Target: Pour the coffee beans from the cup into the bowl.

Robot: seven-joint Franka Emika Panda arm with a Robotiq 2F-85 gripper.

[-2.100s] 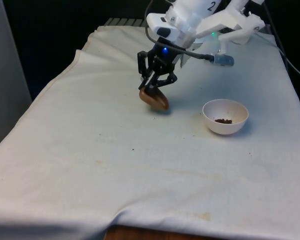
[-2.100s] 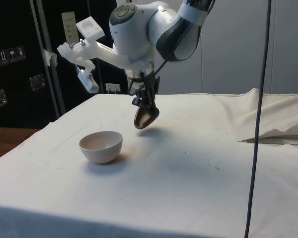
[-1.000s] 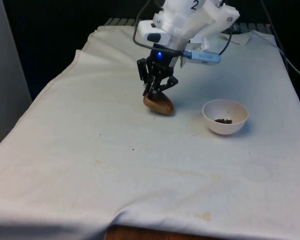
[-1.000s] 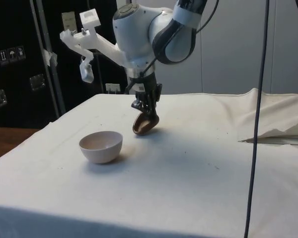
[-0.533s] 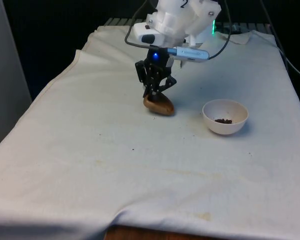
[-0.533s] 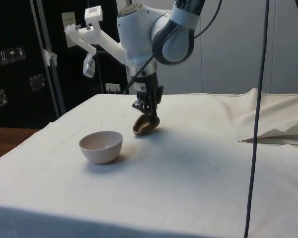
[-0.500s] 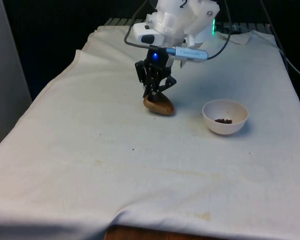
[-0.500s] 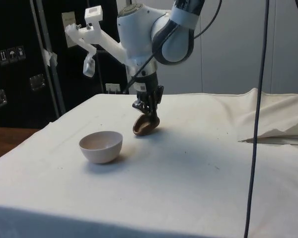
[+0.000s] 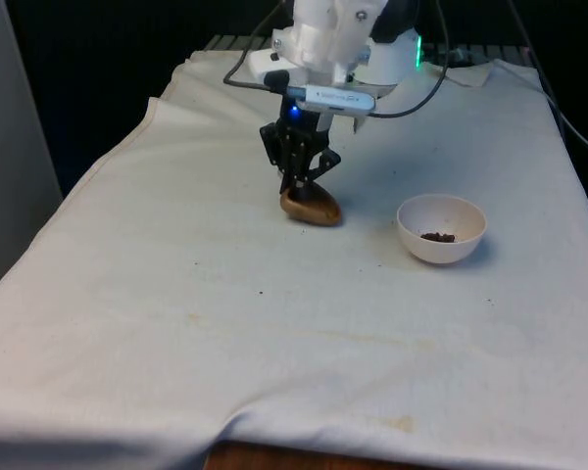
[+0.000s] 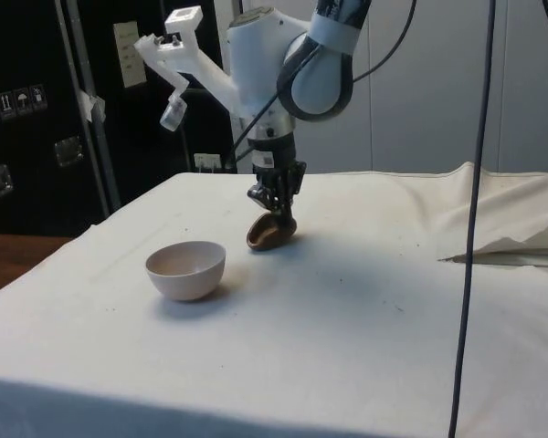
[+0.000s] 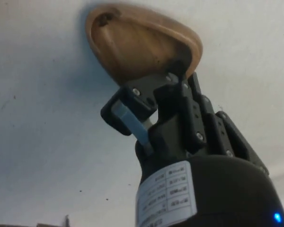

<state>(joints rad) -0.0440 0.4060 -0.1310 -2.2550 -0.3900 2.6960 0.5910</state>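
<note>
Gripper (image 9: 299,186) clamped on the rim of a tilted wooden cup (image 9: 311,206), beside the white bowl (image 9: 442,228). Front view reveals coffee beans (image 9: 437,236) inside the bowl; the side view shows only its walls.

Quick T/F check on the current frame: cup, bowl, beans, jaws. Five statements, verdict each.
1. The wooden cup sits down on the white cloth. True.
2. The white bowl holds no beans. False: a small heap of coffee beans lies in its bottom.
3. The gripper has its jaws shut on the cup's rim. True.
4. The cup stands over the bowl, tipped to pour. False: it is apart from the bowl, on the front view's left of it.
5. The cup is full of beans. False: the wrist view shows its inside bare.
</note>
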